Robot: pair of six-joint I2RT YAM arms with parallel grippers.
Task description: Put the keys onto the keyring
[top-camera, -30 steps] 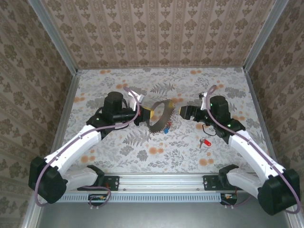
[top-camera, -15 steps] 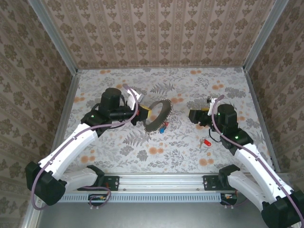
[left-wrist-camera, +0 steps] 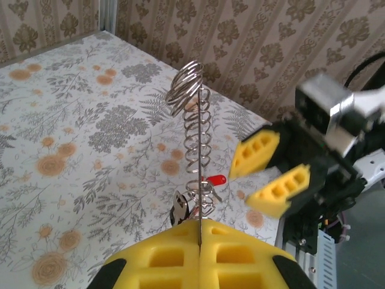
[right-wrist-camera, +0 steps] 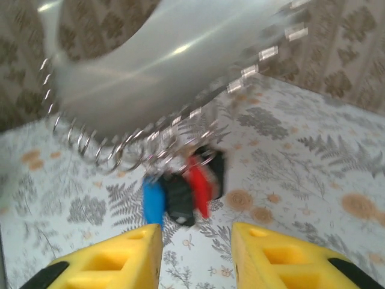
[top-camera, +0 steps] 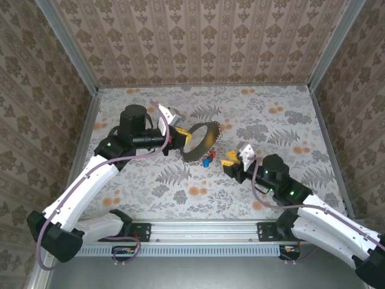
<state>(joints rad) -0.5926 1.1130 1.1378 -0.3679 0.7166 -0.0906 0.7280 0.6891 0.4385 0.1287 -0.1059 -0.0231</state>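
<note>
1. Two-arm threading stage, judged from the layout: clamps the keyring (top-camera: 207,137) at its left rim in the left gripper (top-camera: 178,139), pads pressed tight on the thin band, holding it off the table, grey face upward.
2. Carries a cluster of keys (right-wrist-camera: 180,195) (blue, black, red, one darker) already dangling from the wire coils under the keyring.
3. Poises the right gripper (top-camera: 233,159) just right of and below the keyring, yellow fingers partly open, empty, aimed at the cluster.
4. Next, probably: close in beneath the keyring and pinch gently without knocking the coil.
5. Against a second ago: swung the right gripper from level with the keyring's right rim, outward, then low; tipped the keyring slightly.
</note>
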